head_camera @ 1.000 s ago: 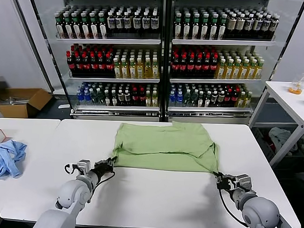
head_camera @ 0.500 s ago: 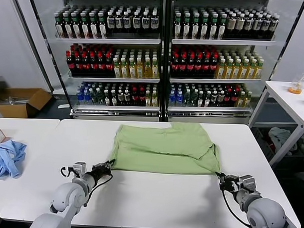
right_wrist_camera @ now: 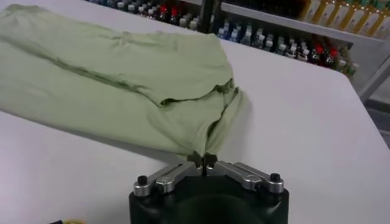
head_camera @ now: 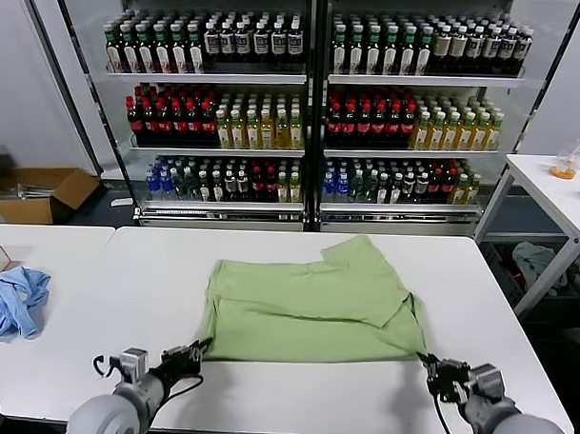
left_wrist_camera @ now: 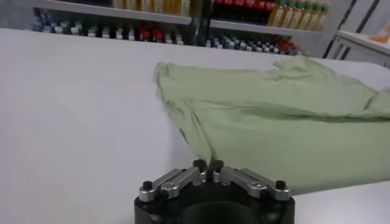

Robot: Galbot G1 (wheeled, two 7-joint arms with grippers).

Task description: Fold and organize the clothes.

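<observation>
I'm at a plain white table [head_camera: 293, 389] facing 2 glass-door coolers [head_camera: 313, 104] packed with bottled drinks, another white table [head_camera: 40, 265] on my left carries a crumpled light blue cloth [head_camera: 11, 298], and no label is readable from here. The green shirt [head_camera: 311, 299] lies spread flat mid-table. My arms reach low over the near edge: my left gripper [left_wrist_camera: 208, 165] is pinched tight on the shirt's near-left corner, my right gripper [right_wrist_camera: 202, 159] clamped on the near-right corner.
</observation>
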